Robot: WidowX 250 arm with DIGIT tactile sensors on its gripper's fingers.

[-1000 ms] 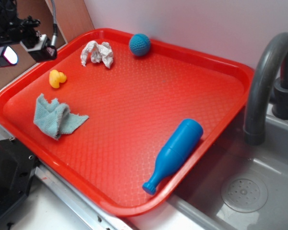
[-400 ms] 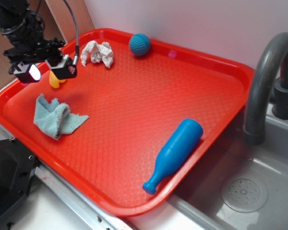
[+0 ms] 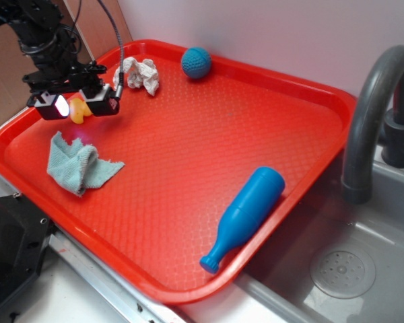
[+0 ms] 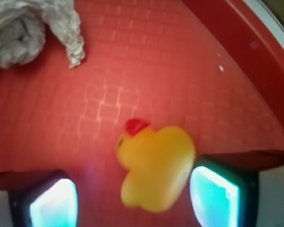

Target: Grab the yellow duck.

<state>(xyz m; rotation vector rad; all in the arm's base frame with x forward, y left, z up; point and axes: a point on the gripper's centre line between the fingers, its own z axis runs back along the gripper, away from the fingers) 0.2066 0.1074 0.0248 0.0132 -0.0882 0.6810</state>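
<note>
So the gripper [image 3: 79, 105] is hanging over the red tray [image 3: 269, 94] at about 10 o'clock, jaws spread wide apart, not clamping anything. The yellow duck [image 3: 79, 110] sits on the tray floor right between the two fingertips; in the wrist view the duck [image 4: 154, 168] is closer to the right-hand pad [image 4: 214, 195], maybe touching it, can't really tell through the blur. Its red beak points toward 11 o'clock.

Other stuff on the tray: crumpled white cloth [image 3: 137, 74] near 11, blue knitted ball [image 3: 196, 62] at 12, light blue rag [image 3: 77, 164] around 8, blue plastic bowling pin [image 3: 245, 214] lying near 4. Grey faucet [image 3: 374, 114] off at 3.
</note>
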